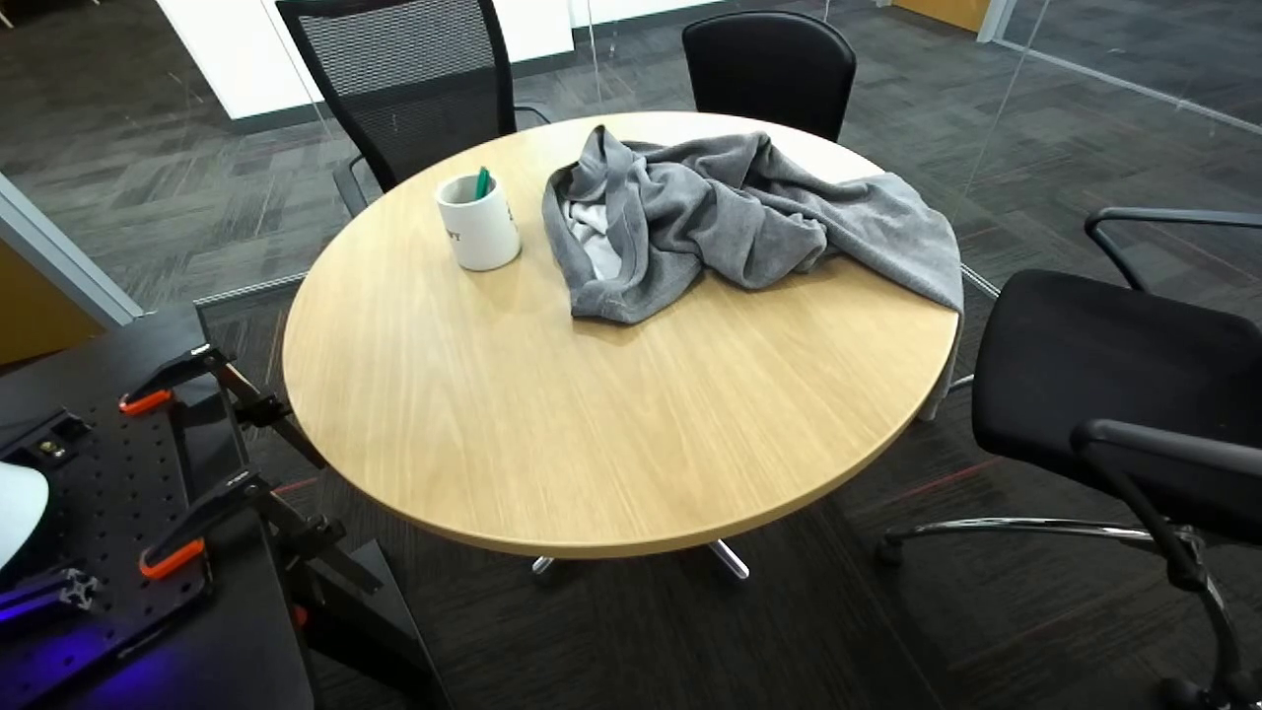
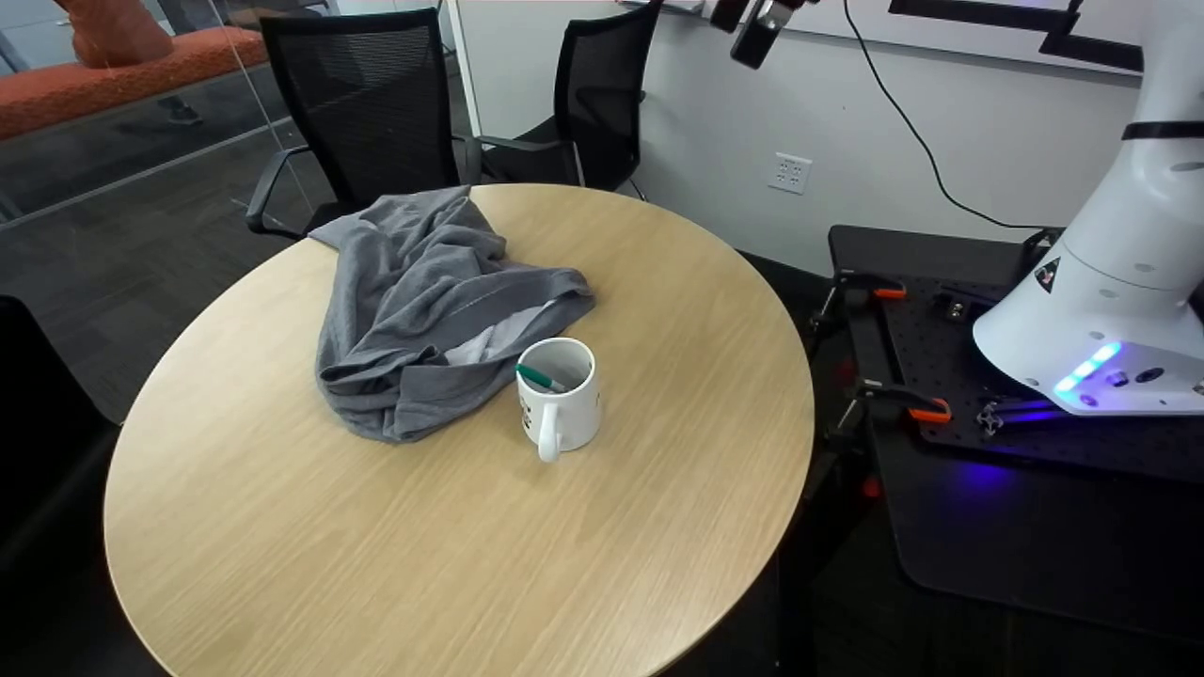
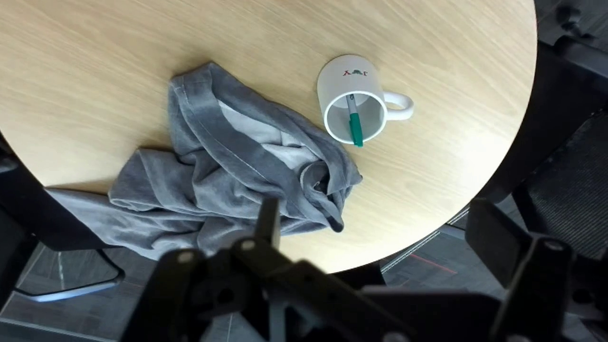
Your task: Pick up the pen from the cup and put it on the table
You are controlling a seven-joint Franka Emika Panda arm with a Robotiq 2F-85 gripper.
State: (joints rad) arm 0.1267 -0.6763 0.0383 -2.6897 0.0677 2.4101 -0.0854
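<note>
A pen with a green cap and grey barrel leans in the white cup, cap end up at the rim. The pen shows in both exterior views (image 1: 482, 184) (image 2: 536, 378) and in the wrist view (image 3: 355, 127). The cup (image 1: 483, 237) (image 2: 574, 418) (image 3: 338, 78) stands upright on the round wooden table (image 1: 592, 444) (image 2: 423, 555) (image 3: 451, 95), its handle to the right in the wrist view. My gripper (image 3: 377, 216) is open and empty, with its fingers wide apart. It is high above the table, partly visible at the top of an exterior view (image 2: 743, 33).
A crumpled grey garment (image 1: 720, 212) (image 2: 423, 310) (image 3: 228, 175) lies close beside the cup and hangs over the table edge. Black chairs (image 1: 769, 69) (image 2: 362, 103) stand around the table. The black robot stand (image 1: 246, 611) (image 2: 1016, 555) with orange-tipped clamps is beside the table.
</note>
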